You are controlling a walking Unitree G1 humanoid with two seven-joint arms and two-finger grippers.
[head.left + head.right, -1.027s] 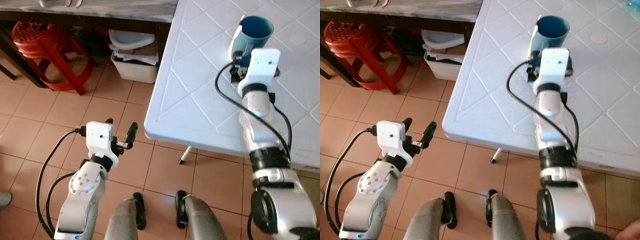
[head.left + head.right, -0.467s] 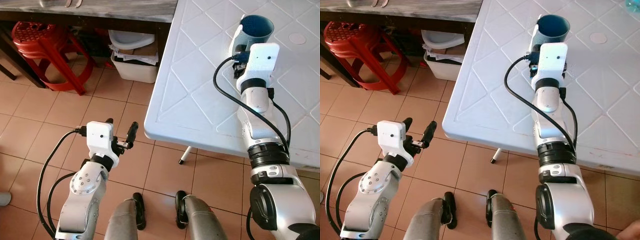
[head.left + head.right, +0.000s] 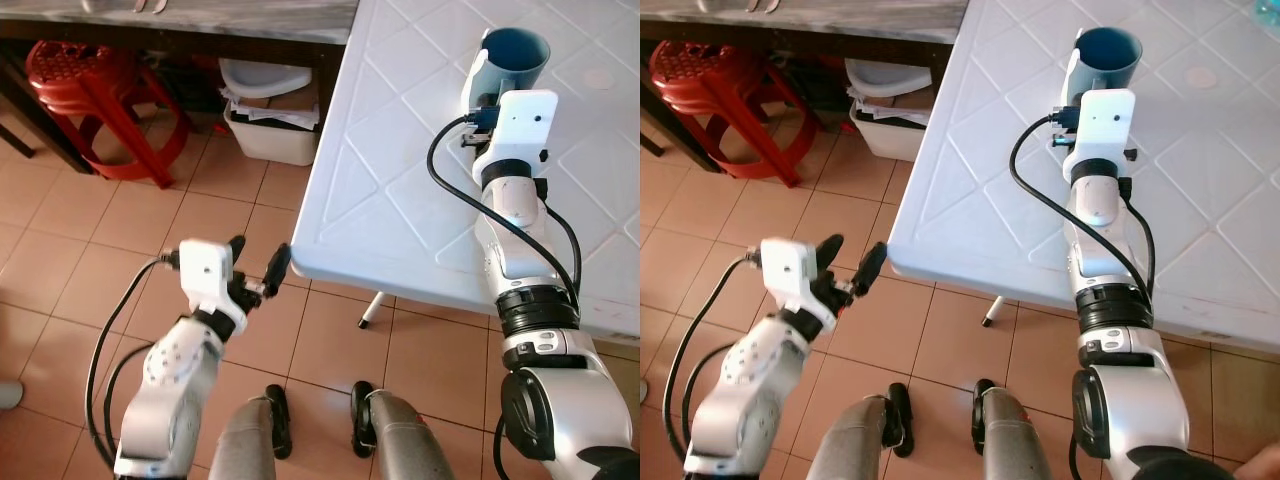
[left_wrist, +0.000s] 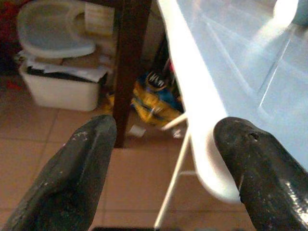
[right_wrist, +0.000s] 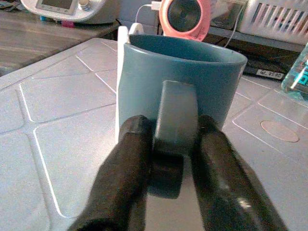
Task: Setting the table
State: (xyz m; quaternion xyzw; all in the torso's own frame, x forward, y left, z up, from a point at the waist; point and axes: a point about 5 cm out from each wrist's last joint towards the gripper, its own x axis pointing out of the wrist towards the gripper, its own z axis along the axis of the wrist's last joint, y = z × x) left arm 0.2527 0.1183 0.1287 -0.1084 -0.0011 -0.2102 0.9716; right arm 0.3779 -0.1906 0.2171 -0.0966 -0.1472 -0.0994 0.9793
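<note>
The right gripper (image 5: pixel 166 159) has its two black fingers pressed against either side of the handle of a blue mug (image 3: pixel 510 60), which stands upright on the white table (image 3: pixel 400 170) directly ahead of it. The left gripper (image 3: pixel 258 273) hangs over the tiled floor (image 3: pixel 90 250), fingers spread wide and holding nothing, with the table's near corner just beyond its tips.

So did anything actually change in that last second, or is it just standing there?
The left end effector rose and swung toward the corner of the white plastic table, fingers open. The right end effector closed on the handle of the blue ceramic mug, which has barely moved. The red plastic stool sits as before.
</note>
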